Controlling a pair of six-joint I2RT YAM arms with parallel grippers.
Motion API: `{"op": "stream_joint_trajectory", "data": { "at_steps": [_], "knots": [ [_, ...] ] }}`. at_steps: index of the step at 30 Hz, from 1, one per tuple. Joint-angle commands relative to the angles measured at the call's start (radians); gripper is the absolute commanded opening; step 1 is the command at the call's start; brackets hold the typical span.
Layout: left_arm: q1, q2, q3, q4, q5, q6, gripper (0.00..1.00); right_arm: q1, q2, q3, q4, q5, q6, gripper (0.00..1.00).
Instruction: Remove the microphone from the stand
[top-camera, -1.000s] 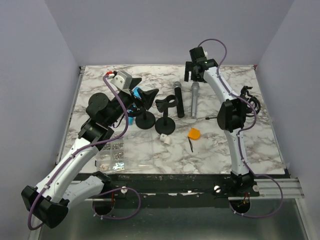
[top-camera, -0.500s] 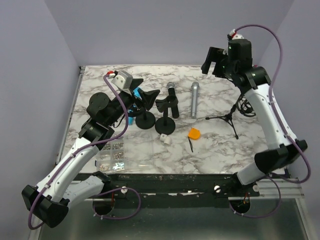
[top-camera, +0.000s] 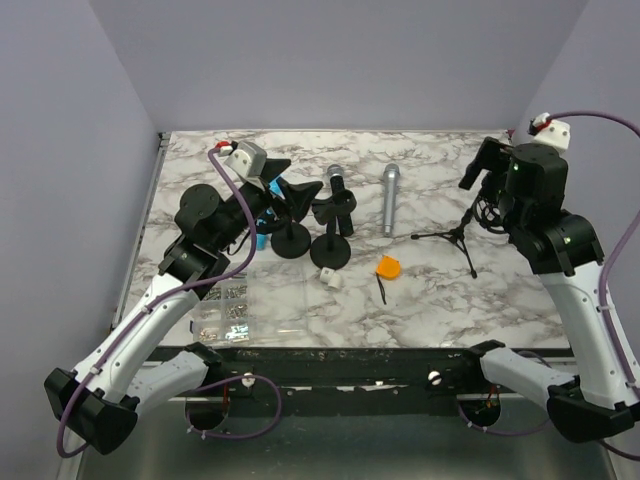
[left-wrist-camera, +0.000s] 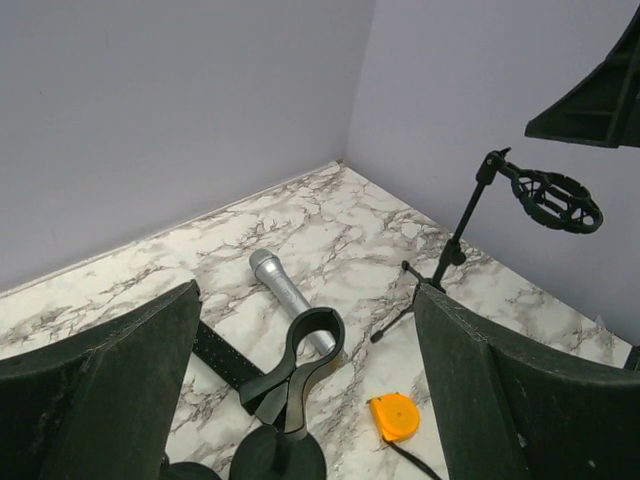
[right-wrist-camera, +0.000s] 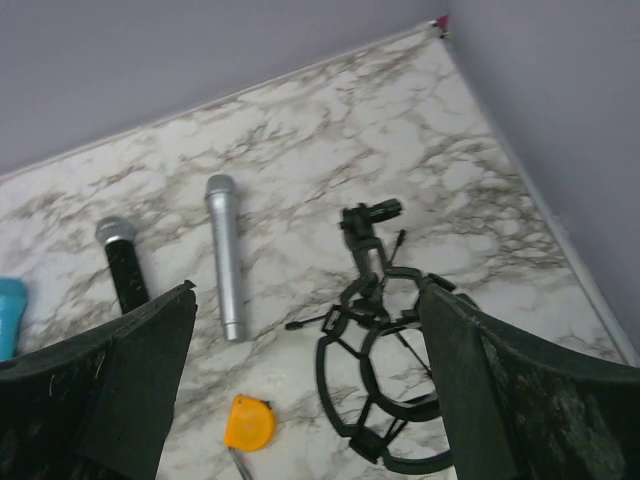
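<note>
**Silver microphone** (top-camera: 388, 198) — laid flat on the desk (top-camera: 430, 300), at about 1 o'clock of centre, free of every stand.

**Black microphone** (top-camera: 336, 183) — found just beside the clip stand (top-camera: 332, 212), at its 12 o'clock. It is not seated in the clip but lies flat on the desk, and the ring is shown empty in the left wrist view.

**Left hand** (left-wrist-camera: 305, 290) — fingers spread wide, nothing gripped, held close to the clip stand at its 9 o'clock.

**Right hand** (right-wrist-camera: 307, 287) — likewise spread and empty, raised at the desk's 3 o'clock edge near the tripod (top-camera: 461, 231).

**Progress** — removal is judged done, or nearly so.

**Hazards**
- The clip stand could be toppled if the left hand were swung sideways.
- The tripod could be snagged and tipped if the right hand were lowered carelessly.
- The silver microphone, being round, could be set rolling by any nudge.
</note>
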Motion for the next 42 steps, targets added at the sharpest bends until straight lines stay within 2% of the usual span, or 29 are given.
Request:
{"op": "stream_joint_trajectory", "data": {
  "at_steps": [1, 4, 6, 9, 11, 13, 15, 17, 22, 26, 31, 35, 40, 42],
  "knots": [
    [-0.015, 0.005, 0.015, 0.017, 0.013, 0.003, 0.86, 0.001, -0.028, -0.047, -0.075, 0.317, 0.035, 0.91],
    [-0.033, 0.007, 0.015, 0.013, 0.001, 0.019, 0.86, 0.001, -0.056, -0.076, -0.086, 0.278, 0.018, 0.89],
    [-0.043, 0.009, 0.015, 0.010, -0.005, 0.025, 0.86, 0.000, -0.066, -0.073, -0.069, 0.098, 0.001, 0.90],
    [-0.056, 0.014, 0.015, 0.008, -0.010, 0.031, 0.86, 0.001, -0.086, -0.067, 0.017, -0.328, -0.035, 0.91],
    [-0.065, 0.016, 0.015, 0.004, -0.016, 0.039, 0.86, 0.001, -0.048, -0.066, 0.051, -0.528, -0.027, 0.94],
    [-0.076, 0.016, 0.015, -0.001, -0.029, 0.050, 0.86, 0.002, 0.028, -0.067, 0.042, -0.656, -0.006, 0.95],
    [-0.087, 0.012, 0.017, -0.007, -0.047, 0.067, 0.86, 0.009, 0.091, -0.105, 0.042, -0.685, 0.056, 0.95],
    [-0.100, 0.007, 0.017, -0.015, -0.065, 0.087, 0.86, 0.059, 0.117, -0.163, 0.060, -0.598, 0.102, 1.00],
    [-0.108, -0.011, 0.014, -0.016, -0.085, 0.105, 0.86, 0.259, 0.158, -0.286, 0.104, -0.210, 0.188, 1.00],
    [-0.108, -0.018, 0.017, -0.018, -0.083, 0.105, 0.86, 0.335, 0.190, -0.364, 0.073, 0.139, 0.334, 1.00],
    [-0.108, -0.035, 0.015, -0.015, -0.088, 0.107, 0.86, 0.346, 0.133, -0.587, 0.283, 0.422, 0.375, 0.99],
    [-0.109, -0.045, 0.015, -0.015, -0.088, 0.109, 0.86, 0.348, 0.130, -0.724, 0.525, 0.558, 0.342, 0.94],
    [-0.108, -0.048, 0.012, -0.012, -0.091, 0.113, 0.86, 0.349, 0.185, -0.764, 0.826, 0.692, 0.188, 0.85],
    [-0.108, -0.048, 0.015, -0.013, -0.089, 0.113, 0.86, 0.349, 0.223, -0.744, 0.823, 0.785, 0.207, 0.82]
  ]
}}
